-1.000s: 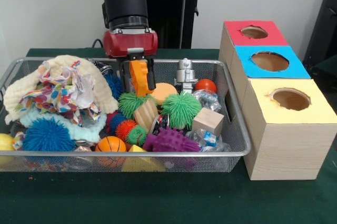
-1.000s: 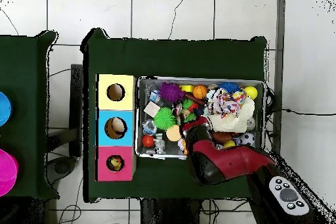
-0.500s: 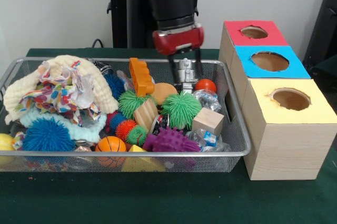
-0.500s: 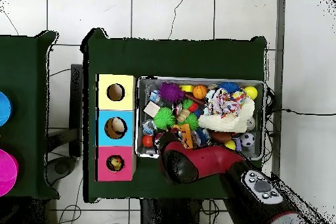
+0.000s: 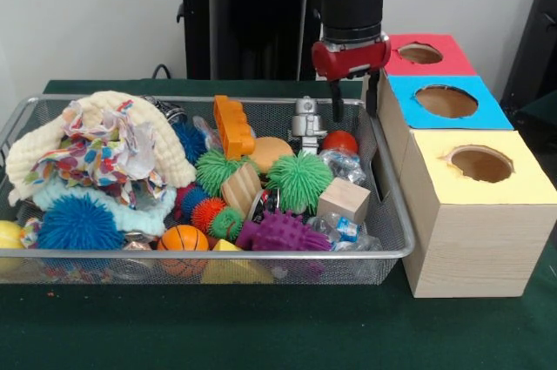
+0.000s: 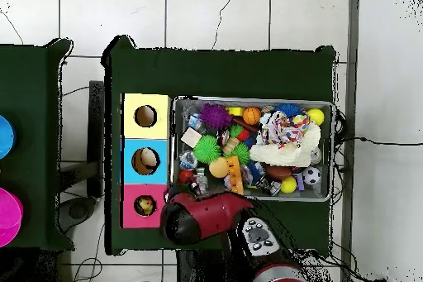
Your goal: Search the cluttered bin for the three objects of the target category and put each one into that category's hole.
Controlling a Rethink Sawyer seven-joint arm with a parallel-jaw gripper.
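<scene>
My gripper [image 5: 354,115] hangs open and empty over the far right corner of the wire mesh bin [image 5: 396,252], close beside the red box [image 5: 396,61]. Just left of it and lower stand a silver robot figure [image 5: 305,118] and a red ball [image 5: 340,140]. An orange toy block [image 5: 231,125] leans upright in the bin's middle. Green spiky balls [image 5: 298,179], a purple spiky toy [image 5: 280,232], wooden blocks [image 5: 344,198] and a small basketball [image 5: 183,239] fill the front. In the overhead view the arm [image 6: 194,217] covers the bin's corner next to the red box [image 6: 132,192] and hides the gripper.
Three boxes with round holes line the bin's right side: red at the back, blue [image 5: 470,113] in the middle, yellow [image 5: 513,187] in front. A heap of cloth and plush [image 5: 96,157] fills the bin's left end, with a blue spiky ball [image 5: 78,224].
The gripper left the orange block standing in the bin and swung right, past the silver robot figure, to the bin's corner by the red box. It carries nothing.
</scene>
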